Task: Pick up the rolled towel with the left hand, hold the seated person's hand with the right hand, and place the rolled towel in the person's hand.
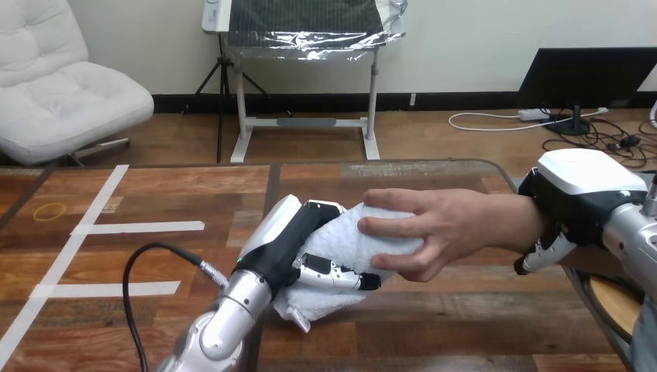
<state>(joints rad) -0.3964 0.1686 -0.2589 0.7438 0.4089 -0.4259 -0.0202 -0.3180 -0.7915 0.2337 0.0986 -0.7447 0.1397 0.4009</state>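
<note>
A white rolled towel (341, 256) is held above the middle of the table. My left hand (290, 240) is shut on it, a finger lying across its near side. The person's hand (426, 229) reaches in from the right and lies over the towel's right end, fingers wrapped on top of it. My right hand (577, 201) sits at the person's wrist (519, 221), its fingers (546, 252) curled under the wrist.
The wooden table (155, 256) carries white tape lines (85, 229) on its left part and a yellow rubber band (50, 211) at the far left. A black cable (147, 271) loops from my left forearm.
</note>
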